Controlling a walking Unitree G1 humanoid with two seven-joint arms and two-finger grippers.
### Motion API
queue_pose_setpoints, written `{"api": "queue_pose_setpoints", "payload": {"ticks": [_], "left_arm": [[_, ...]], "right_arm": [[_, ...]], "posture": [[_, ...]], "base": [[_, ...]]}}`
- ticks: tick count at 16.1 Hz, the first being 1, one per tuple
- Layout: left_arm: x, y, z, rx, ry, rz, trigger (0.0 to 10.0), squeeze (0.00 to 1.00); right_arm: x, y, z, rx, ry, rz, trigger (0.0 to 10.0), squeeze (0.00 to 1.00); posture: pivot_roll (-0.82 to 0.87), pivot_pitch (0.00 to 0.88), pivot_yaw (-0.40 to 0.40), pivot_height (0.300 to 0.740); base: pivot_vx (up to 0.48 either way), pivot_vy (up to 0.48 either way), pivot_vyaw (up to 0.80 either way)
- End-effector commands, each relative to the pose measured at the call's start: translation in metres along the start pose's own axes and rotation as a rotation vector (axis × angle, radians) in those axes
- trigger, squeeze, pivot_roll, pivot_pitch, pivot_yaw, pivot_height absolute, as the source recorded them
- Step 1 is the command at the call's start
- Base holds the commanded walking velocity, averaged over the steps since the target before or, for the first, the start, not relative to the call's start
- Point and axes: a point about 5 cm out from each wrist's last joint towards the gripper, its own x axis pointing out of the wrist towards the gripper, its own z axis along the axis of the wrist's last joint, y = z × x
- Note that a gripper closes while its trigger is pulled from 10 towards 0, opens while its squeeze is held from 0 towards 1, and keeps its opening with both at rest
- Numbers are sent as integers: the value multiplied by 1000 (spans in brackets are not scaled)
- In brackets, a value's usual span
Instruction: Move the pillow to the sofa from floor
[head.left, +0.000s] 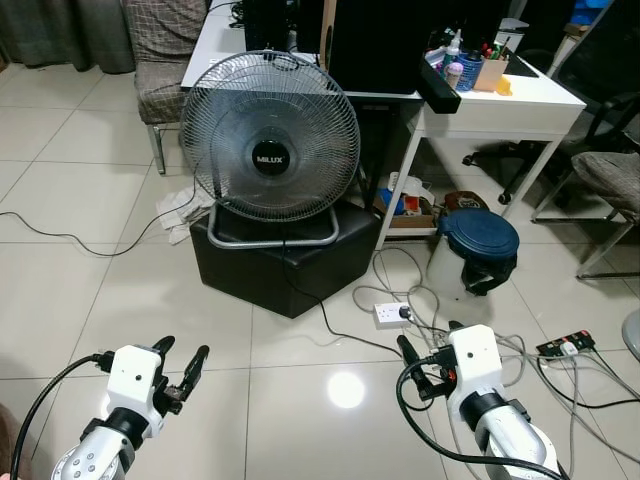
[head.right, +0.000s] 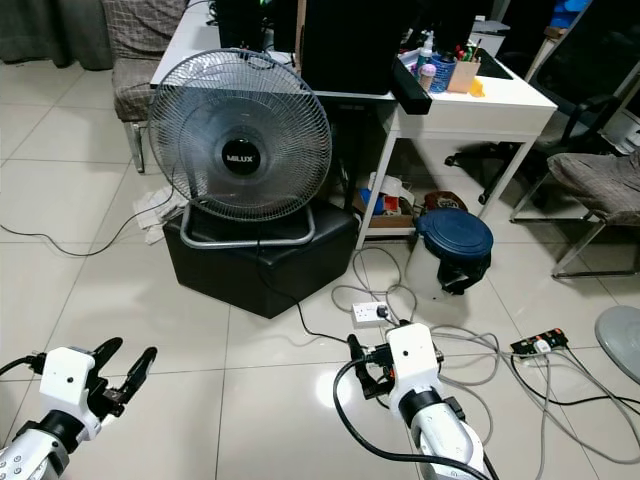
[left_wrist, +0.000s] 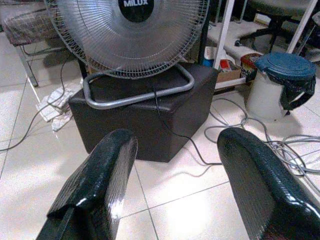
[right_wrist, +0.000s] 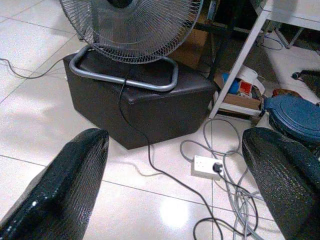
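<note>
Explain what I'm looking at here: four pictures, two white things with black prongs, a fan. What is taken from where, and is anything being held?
A walking humanoid robot films itself. Two pictures come from its head, looking down at the tiled floor. The white pieces are its arms: the left gripper and the right gripper, each with two black fingers. The other two pictures come from cameras on its wrists, looking out between those fingers. Both grippers are open and hold nothing. Ahead, a fan stands on a black box, beside a white desk, a lidded bin and loose cables.
</note>
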Motion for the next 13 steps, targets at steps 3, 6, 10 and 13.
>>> {"api": "queue_pose_setpoints", "payload": {"ticks": [3,6,10,13], "left_arm": [[5,-2,2,20,-10,-25,10000,0],[3,-2,0,9,-7,-23,10000,0],[2,-2,4,27,-20,-28,10000,0],[0,-1,4,13,-20,-21,10000,0]], "right_arm": [[5,-2,9,-21,-35,-10,10000,478],[4,-2,9,-22,-32,-9,10000,529],[4,2,8,-16,-20,-4,10000,541],[2,3,8,-13,-21,-9,10000,557]], "posture": [[-20,0,-71,740],[-22,0,-73,740],[-22,0,-69,740],[-28,2,-64,740]], "base": [[0,0,533],[0,0,798],[0,0,791],[0,0,788]]}}
